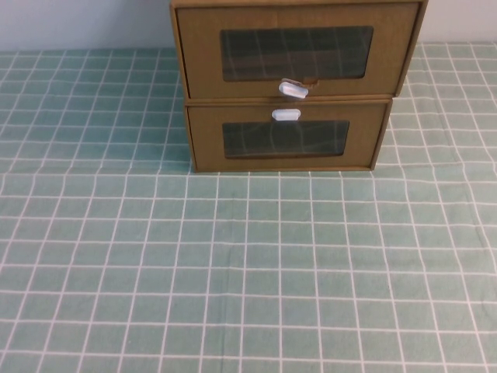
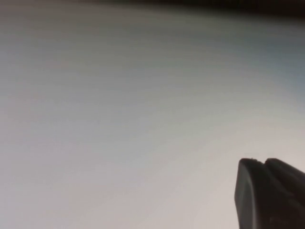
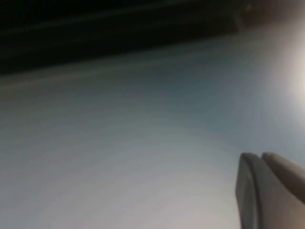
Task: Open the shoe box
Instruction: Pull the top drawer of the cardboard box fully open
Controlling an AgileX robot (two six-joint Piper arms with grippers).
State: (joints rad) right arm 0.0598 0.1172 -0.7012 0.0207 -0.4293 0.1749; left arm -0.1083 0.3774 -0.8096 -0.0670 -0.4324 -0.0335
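- My left jaws, pressed together and empty, hang out of the high view, well apart from the shoe box (image 1: 289, 85).
- The shoe box is two stacked drawers, both shut, with white handles (image 1: 293, 88) facing me for pulling.
- My right jaws, also closed and empty, are parked away from the shoe box.
- A green-checked counter (image 1: 233, 272) lies before the shoe box, a pale wall (image 1: 78, 23) behind it.

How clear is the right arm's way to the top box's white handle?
Likely yes: the upper handle faces open tablecloth. The right gripper, shut, and the left gripper, also shut, both sit outside the high view, so the approach is unconfirmed.
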